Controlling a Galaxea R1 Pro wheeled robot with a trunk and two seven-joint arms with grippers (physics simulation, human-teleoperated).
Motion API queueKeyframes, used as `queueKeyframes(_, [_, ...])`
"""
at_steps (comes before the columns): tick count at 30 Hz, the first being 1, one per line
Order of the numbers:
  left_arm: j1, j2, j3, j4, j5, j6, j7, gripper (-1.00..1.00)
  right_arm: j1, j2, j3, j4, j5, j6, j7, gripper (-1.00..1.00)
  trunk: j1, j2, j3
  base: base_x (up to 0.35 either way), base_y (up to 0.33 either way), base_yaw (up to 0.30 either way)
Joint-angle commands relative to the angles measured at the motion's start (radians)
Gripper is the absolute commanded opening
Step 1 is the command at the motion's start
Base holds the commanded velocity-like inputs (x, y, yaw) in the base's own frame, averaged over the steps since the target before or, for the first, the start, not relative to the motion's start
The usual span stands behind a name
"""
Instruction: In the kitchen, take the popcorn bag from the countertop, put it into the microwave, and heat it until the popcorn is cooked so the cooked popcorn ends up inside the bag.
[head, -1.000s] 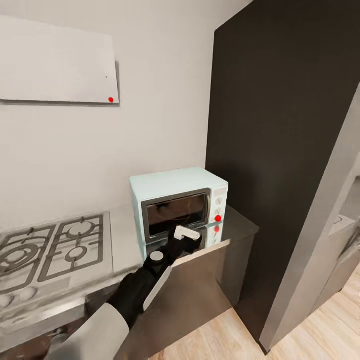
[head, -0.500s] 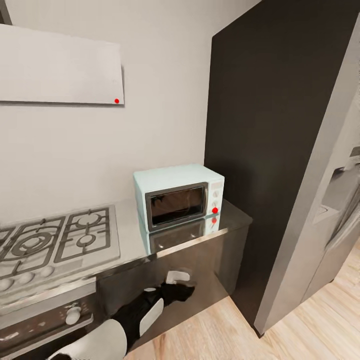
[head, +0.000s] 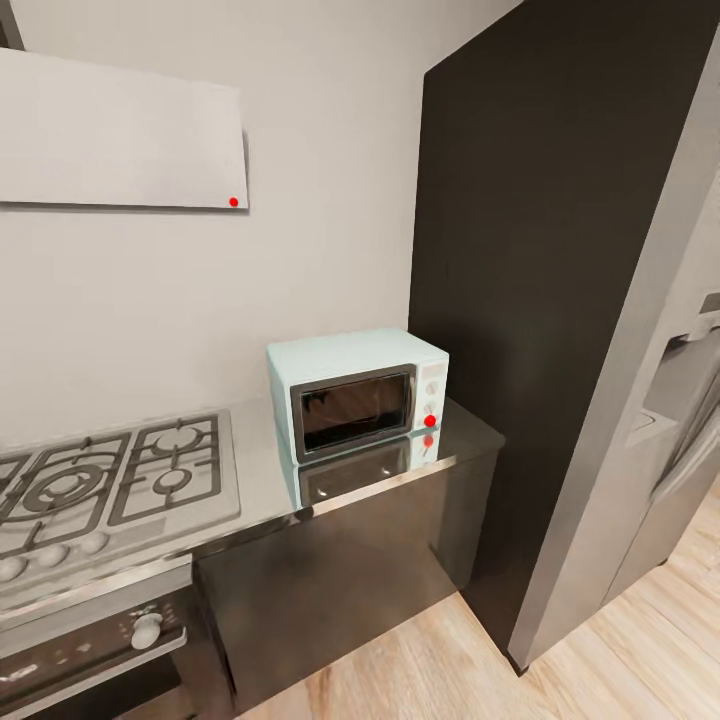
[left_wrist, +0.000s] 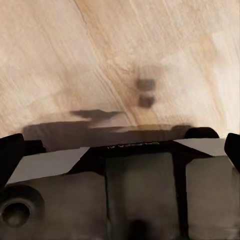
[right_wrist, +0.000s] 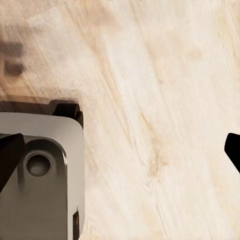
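Head view: the microwave (head: 357, 403) sits on the countertop (head: 262, 470), door shut, its dark glass facing out and a red light glowing low on the control panel, with its reflection lying on the shiny steel in front of it. A gas hob (head: 105, 482) is set into the worktop beside the microwave, and an oven front (head: 95, 640) with a round knob sits below the hob. A pale range hood (head: 120, 135) hangs on the wall above, carrying a small red dot at its corner. A tall dark cabinet (head: 540, 250) stands against the far side of the microwave, and a grey fridge (head: 650, 450) rises next to that, over light wood floor (head: 620, 650). In the left wrist view, the left gripper's (left_wrist: 120, 150) two dark fingertips (left_wrist: 11, 150) sit at the frame's opposite edges, spread wide with nothing between them; beyond them lies the robot's grey base (left_wrist: 130, 190) and the wood floor, where a soft shadow falls. In the right wrist view, the right gripper (right_wrist: 120, 150) is likewise spread wide and holding nothing (its dark fingertips (right_wrist: 10, 152) barely enter the frame at either side), pointing down at the plank floor, with a rounded grey part of the base (right_wrist: 40, 175) just beyond one fingertip.
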Motion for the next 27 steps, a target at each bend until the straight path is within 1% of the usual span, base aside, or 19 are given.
queueKeyframes(1, [0.015, 0.014, -0.007, 0.002, 0.038, -0.004, -0.005, 1.00, -0.001, 0.000, -0.009, 0.001, 0.010, 0.002, 0.003, 1.00, 0.000, -0.001, -0.001, 0.000, 0.000, 0.000])
queueKeyframes(2, [0.035, 0.033, -0.007, 0.003, 0.089, -0.005, -0.005, 1.00, -0.001, 0.000, -0.008, 0.001, 0.010, 0.002, 0.003, 1.00, 0.000, -0.001, -0.001, 0.000, 0.000, 0.000])
queueKeyframes(3, [0.042, 0.042, -0.008, 0.003, 0.121, -0.006, -0.005, 1.00, -0.001, 0.000, -0.008, 0.001, 0.013, 0.002, 0.003, 1.00, 0.000, -0.001, -0.001, 0.000, 0.000, 0.000])
queueKeyframes(4, [0.050, 0.056, -0.008, 0.003, 0.169, -0.008, -0.006, 1.00, -0.001, 0.000, -0.008, 0.001, 0.029, 0.003, 0.003, 1.00, 0.000, -0.001, -0.001, 0.000, 0.000, 0.000])
queueKeyframes(5, [0.054, 0.061, -0.008, 0.003, 0.188, -0.008, -0.006, 1.00, -0.001, -0.001, -0.008, 0.001, 0.041, 0.004, 0.003, 1.00, 0.000, -0.001, -0.001, 0.000, 0.000, 0.000])
queueKeyframes(6, [0.055, 0.063, -0.008, 0.003, 0.195, -0.008, -0.006, 1.00, -0.001, -0.002, -0.008, 0.002, 0.046, 0.005, 0.003, 1.00, 0.000, -0.001, -0.001, 0.000, 0.000, 0.039])
queueKeyframes(8, [0.056, 0.064, -0.009, 0.003, 0.199, -0.008, -0.006, 1.00, -0.001, -0.007, -0.007, 0.001, 0.049, 0.004, 0.004, 1.00, 0.000, -0.001, -0.001, 0.000, 0.000, 0.178])
queueKeyframes(12, [0.056, 0.061, -0.010, 0.002, 0.191, -0.009, -0.006, 1.00, -0.001, -0.016, -0.008, 0.001, 0.050, 0.003, 0.003, 1.00, 0.000, -0.001, -0.001, 0.000, 0.000, 0.251])
queueKeyframes(15, [0.056, 0.056, -0.013, 0.000, 0.188, -0.007, -0.006, 1.00, -0.001, -0.017, -0.007, 0.001, 0.050, 0.003, 0.003, 1.00, 0.000, -0.001, -0.001, 0.000, 0.000, 0.269])
queueKeyframes(17, [0.056, 0.052, -0.015, 0.000, 0.187, -0.005, -0.005, 1.00, -0.001, -0.012, -0.007, 0.001, 0.050, 0.003, 0.004, 1.00, 0.000, -0.001, -0.001, 0.058, 0.000, 0.210])
queueKeyframes(27, [0.056, 0.049, -0.018, 0.000, 0.187, -0.002, -0.004, 1.00, -0.001, -0.007, -0.007, 0.001, 0.050, 0.003, 0.003, 1.00, 0.000, -0.001, -0.001, 0.292, -0.073, 0.019])
